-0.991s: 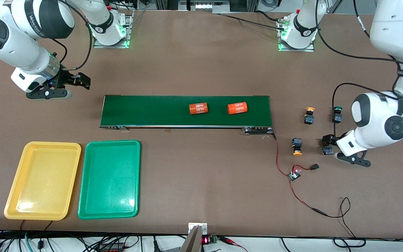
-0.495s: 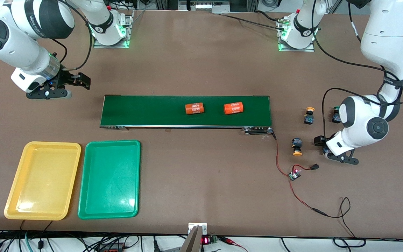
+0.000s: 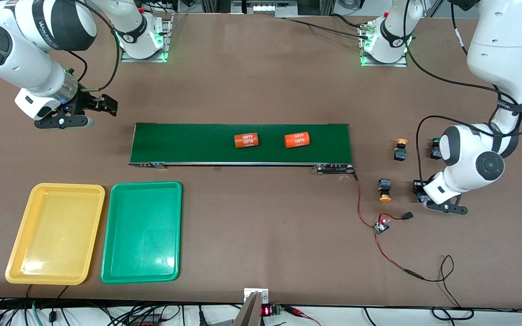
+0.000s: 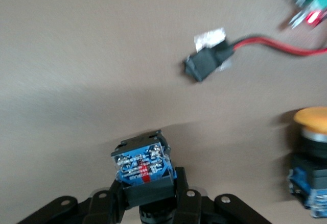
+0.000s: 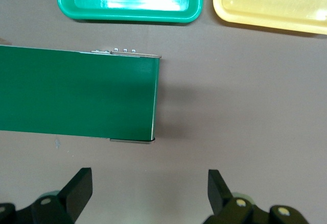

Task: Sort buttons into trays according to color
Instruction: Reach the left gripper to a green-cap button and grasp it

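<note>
We count four buttons at the left arm's end of the desk (image 3: pixel 261 81): two orange-capped ones (image 3: pixel 400 150) (image 3: pixel 384 189), one green-capped (image 3: pixel 435 148), and a fourth button (image 4: pixel 143 168) clenched in the left tool (image 4: pixel 150 203) down at the desk. The right tool (image 5: pixel 148 191), fingers spread, waits above bare desk just past the end of the conveyor (image 3: pixel 240 144), which carries two orange cylinders (image 3: pixel 246 140). Two trays, yellow (image 3: pixel 55 233) and green (image 3: pixel 142 232), lie side by side.

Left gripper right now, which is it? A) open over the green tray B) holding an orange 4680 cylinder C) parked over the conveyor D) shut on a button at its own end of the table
D: in the left wrist view the left gripper has its fingers clamped on a button with a black-and-blue body; its cap is hidden.
</note>
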